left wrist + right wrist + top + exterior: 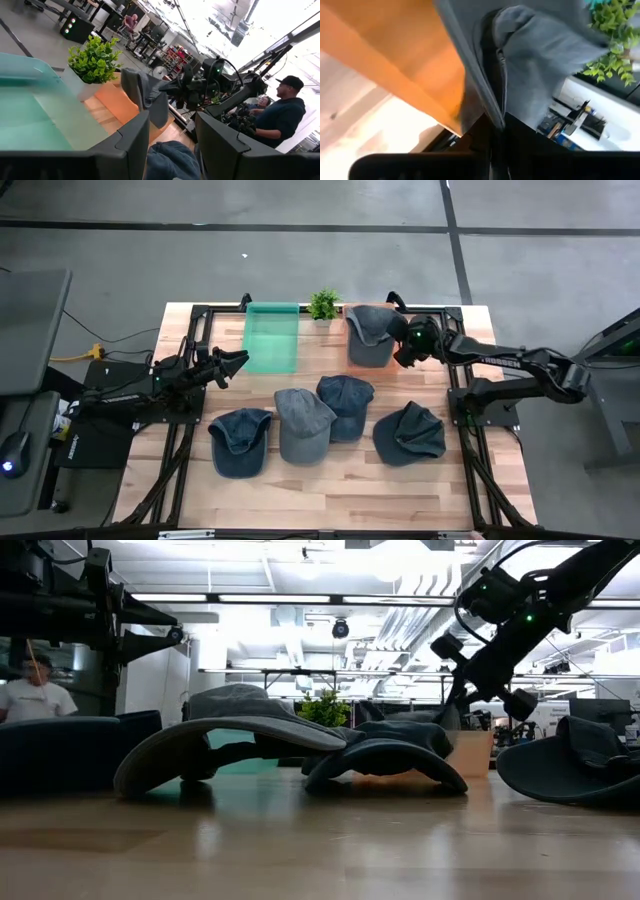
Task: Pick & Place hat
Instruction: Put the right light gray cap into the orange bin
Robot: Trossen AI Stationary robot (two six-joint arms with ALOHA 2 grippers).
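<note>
A grey hat hangs over the orange bin at the table's far side, right of centre. My right gripper is shut on it at the hat's right side. The left wrist view shows the hat drooping from that gripper above the orange bin. My left gripper stands open and holds nothing, near the table's left edge beside the green bin. My right gripper pinches an edge of the grey hat between its two fingers. It comes from the table's right, slanting down. The hat hangs slack from the fingers over the orange bin. Whether the hat's lower part rests on the bin, I cannot tell.
Several more dark blue and grey hats lie on the wood in the table's middle, and one toward the right. A small potted plant stands between the two bins at the far edge. A person in a cap is beyond the table.
</note>
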